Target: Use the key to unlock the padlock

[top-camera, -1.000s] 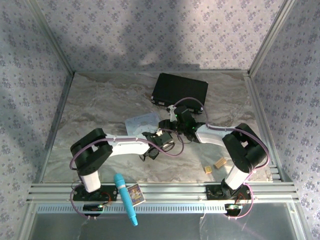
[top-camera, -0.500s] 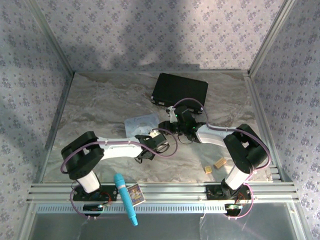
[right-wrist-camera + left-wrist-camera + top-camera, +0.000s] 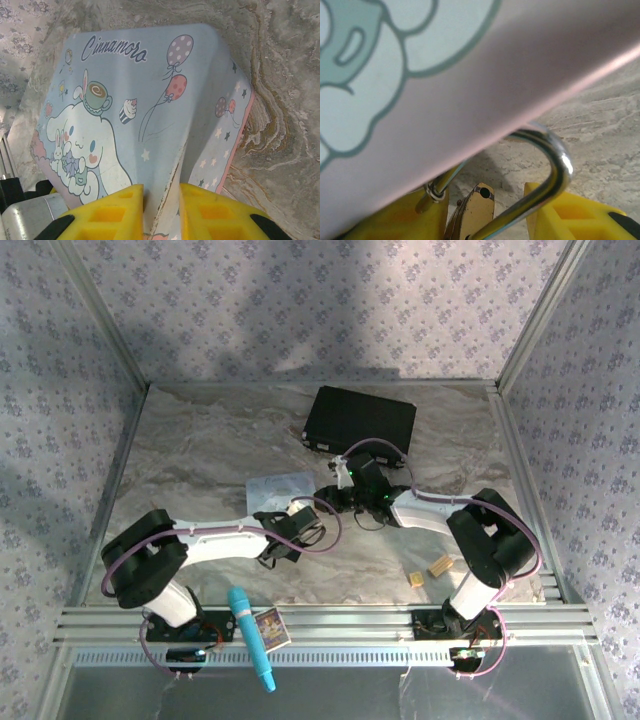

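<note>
Pastel blue cartoon tin [image 3: 150,100]: mid-table, one edge raised, pinched tight in right gripper [image 3: 161,200]; could slip free.
Left gripper [image 3: 485,205]: jaws part open astride tiny brass padlock [image 3: 472,212] beneath tin; grip uncertain, padlock may twist away.
Silver shackle [image 3: 559,162]: upper run behind tin.
Keyhole cut off; key's whereabouts cannot tell.
</note>
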`<state>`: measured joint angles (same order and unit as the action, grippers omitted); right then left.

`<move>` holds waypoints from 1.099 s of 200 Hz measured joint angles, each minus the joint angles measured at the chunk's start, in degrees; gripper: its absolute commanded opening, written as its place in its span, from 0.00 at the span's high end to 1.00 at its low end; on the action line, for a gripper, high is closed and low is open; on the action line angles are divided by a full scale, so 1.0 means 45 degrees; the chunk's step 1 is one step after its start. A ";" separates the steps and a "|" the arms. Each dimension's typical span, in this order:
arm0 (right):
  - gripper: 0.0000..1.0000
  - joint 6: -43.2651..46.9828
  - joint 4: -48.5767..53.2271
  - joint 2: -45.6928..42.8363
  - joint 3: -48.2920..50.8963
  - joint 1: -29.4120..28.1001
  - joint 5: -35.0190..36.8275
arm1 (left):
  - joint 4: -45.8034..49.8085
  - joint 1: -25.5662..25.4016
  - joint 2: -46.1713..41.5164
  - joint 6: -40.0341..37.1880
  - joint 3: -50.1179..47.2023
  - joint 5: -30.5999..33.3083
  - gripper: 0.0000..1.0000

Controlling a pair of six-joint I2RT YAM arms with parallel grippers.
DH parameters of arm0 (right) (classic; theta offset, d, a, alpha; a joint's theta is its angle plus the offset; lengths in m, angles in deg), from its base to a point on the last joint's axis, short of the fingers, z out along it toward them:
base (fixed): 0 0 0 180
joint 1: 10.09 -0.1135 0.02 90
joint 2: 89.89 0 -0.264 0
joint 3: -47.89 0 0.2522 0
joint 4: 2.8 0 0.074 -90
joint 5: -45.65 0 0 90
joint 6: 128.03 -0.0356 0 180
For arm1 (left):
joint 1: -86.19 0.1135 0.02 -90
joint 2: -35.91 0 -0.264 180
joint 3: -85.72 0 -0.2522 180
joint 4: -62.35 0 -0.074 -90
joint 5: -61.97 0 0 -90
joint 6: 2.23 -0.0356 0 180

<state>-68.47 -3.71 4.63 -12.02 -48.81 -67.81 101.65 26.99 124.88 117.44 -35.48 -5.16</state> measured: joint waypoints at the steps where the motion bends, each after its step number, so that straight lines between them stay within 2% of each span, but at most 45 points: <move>1: 0.76 0.0000 0.0000 0.0000 0.0000 -0.0005 0.0000 | 0.0005 0.0000 -0.0005 0.0005 0.0000 0.0000 0.61; 18: 0.77 0.0000 0.0015 0.0000 0.0000 -0.0010 -0.0039 | 0.0175 0.0063 -0.0083 0.0117 -0.0053 0.0078 0.76; 25: 0.77 0.0000 0.0010 0.0005 0.0000 -0.0010 -0.0053 | 0.0316 0.0097 -0.0126 0.0112 -0.0053 0.0097 0.87; 29: 0.77 0.0000 -0.0029 0.0005 -0.0005 -0.0010 -0.0058 | 0.0374 0.0097 -0.0146 0.0170 -0.0053 0.0112 0.89; 37: 0.77 0.0000 -0.0097 0.0005 -0.0019 -0.0010 -0.0039 | 0.0515 0.0078 -0.0199 0.0131 -0.0063 0.0131 0.89; 54: 0.78 0.0000 -0.0058 0.0063 -0.0049 -0.0010 0.0005 | 0.0753 0.0073 -0.0253 0.0194 -0.0068 0.0267 0.77; 69: 0.78 0.0000 -0.0034 0.0078 -0.0073 -0.0010 0.0000 | 0.0967 0.0126 -0.0253 0.0374 -0.0068 0.0495 0.61; 91: 0.78 0.0000 -0.0024 0.0092 -0.0087 -0.0010 -0.0005 | 0.1311 0.0214 -0.0248 0.0724 -0.0068 0.0670 0.60; 104: 0.78 0.0000 -0.0024 0.0092 -0.0087 -0.0010 -0.0005 | 0.1379 0.0219 -0.0248 0.0899 -0.0097 0.0719 0.63; 114: 0.78 0.0000 -0.0024 0.0092 -0.0087 -0.0010 -0.0005 | 0.1375 0.0219 -0.0248 0.0976 -0.0170 0.0758 0.75; 126: 0.78 0.0000 -0.0024 0.0092 -0.0087 -0.0010 -0.0005 | 0.1277 0.0219 -0.0355 0.1103 -0.0316 0.0884 0.84; 169: 0.78 0.0000 -0.0039 0.0107 -0.0092 -0.0010 -0.0044 | 0.1171 0.0146 -0.0733 0.1093 -0.0466 0.0738 0.85; 193: 0.78 0.0000 -0.0039 0.0107 -0.0092 -0.0010 -0.0039 | 0.1039 0.0024 -0.0782 0.0845 -0.0476 0.0544 1.00; 220: 0.78 0.0000 -0.0039 0.0107 -0.0092 0.0015 -0.0039 | 0.0845 -0.0486 -0.0952 0.0554 -0.0476 0.0151 1.00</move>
<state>-68.47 -3.89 5.11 -12.44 -48.75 -67.99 105.45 24.81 120.60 119.93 -37.63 -4.48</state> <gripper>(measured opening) 0.219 0.048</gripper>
